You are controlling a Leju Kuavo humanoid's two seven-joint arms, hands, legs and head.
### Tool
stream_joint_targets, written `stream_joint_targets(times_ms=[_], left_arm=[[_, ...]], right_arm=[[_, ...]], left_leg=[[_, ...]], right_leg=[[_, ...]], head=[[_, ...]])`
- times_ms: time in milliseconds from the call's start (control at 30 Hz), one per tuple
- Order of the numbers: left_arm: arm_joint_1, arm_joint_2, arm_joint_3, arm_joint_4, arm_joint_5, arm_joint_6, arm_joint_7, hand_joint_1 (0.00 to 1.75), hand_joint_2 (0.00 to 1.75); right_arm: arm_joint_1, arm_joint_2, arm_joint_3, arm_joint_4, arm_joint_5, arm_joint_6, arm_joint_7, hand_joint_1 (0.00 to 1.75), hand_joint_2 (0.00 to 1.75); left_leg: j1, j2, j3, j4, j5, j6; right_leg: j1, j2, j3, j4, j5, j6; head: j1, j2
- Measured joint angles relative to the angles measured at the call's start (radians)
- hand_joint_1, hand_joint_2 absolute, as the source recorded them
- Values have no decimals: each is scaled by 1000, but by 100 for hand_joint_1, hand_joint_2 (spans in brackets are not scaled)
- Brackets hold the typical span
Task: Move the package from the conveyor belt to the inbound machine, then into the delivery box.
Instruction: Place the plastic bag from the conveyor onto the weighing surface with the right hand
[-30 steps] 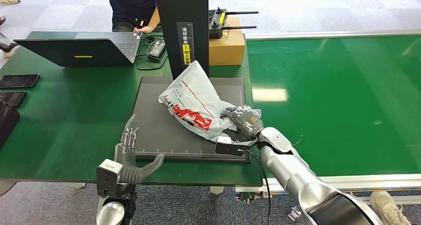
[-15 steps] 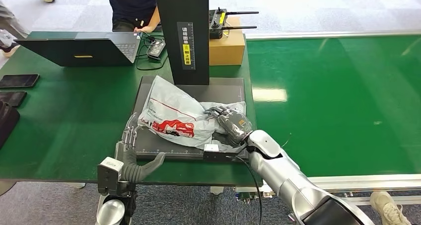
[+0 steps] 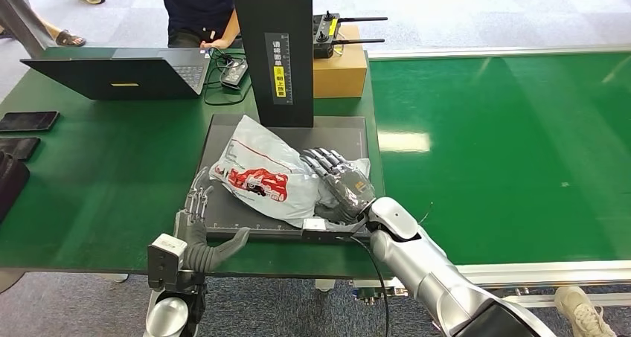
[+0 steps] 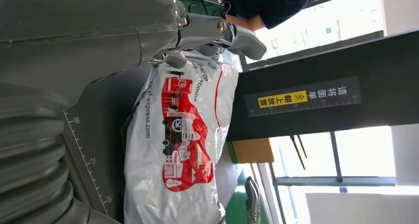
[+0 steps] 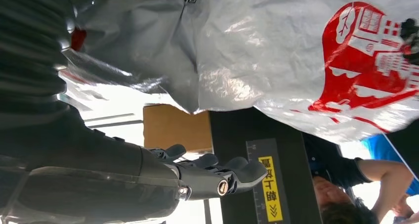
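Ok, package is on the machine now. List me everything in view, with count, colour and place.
package: one, white plastic with red print, lying on the inbound machine's platform
inbound machine: one, black platform with a black column at its back, on the table
table: one, green, left
conveyor belt: one, green, right
laptop: one, dark, open, table's far left
cardboard box: one, brown, behind the machine, black controller on top
phones: two, dark, table's left edge
people: several, one in a dark top behind the table, others at the edges of view
left hand: open, at the platform's near-left corner
right hand: fingers spread, on the package's right end
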State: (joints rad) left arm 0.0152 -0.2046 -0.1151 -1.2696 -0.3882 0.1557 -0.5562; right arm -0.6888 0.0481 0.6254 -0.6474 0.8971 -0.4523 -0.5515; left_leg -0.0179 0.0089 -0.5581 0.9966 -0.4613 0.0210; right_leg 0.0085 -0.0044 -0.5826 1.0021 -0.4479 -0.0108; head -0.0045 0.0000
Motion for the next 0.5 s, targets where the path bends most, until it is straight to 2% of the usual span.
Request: stream_joint_targets(times_ms=[67, 233, 300, 400, 500], left_arm=[[1, 0, 0, 0, 1, 6, 0, 0, 175], [14, 1, 0, 0, 7, 33, 0, 0, 175], [19, 1, 0, 0, 8, 38, 0, 0, 175], [22, 1, 0, 0, 8, 43, 1, 0, 175], [24, 1, 0, -2, 5, 45, 5, 0, 175]], right_arm=[[8, -1, -3, -14, -12, -14, -9, 0, 175], [49, -10, -45, -92, -111, -72, -21, 0, 175], [76, -12, -77, -137, -198, -38, -36, 0, 175], [139, -13, -134, -228, -349, 63, -67, 0, 175], [218, -15, -188, -328, -424, 125, -85, 0, 175]], left_leg=[[0, 0, 0, 0, 0, 0], [0, 0, 0, 0, 0, 0], [0, 0, 0, 0, 0, 0], [0, 0, 0, 0, 0, 0], [0, 0, 0, 0, -1, 0]], right_leg=[[0, 0, 0, 0, 0, 0], [0, 0, 0, 0, 0, 0], [0, 0, 0, 0, 0, 0], [0, 0, 0, 0, 0, 0], [0, 0, 0, 0, 0, 0]], head=[[0, 0], [0, 0], [0, 0], [0, 0], [0, 0]])
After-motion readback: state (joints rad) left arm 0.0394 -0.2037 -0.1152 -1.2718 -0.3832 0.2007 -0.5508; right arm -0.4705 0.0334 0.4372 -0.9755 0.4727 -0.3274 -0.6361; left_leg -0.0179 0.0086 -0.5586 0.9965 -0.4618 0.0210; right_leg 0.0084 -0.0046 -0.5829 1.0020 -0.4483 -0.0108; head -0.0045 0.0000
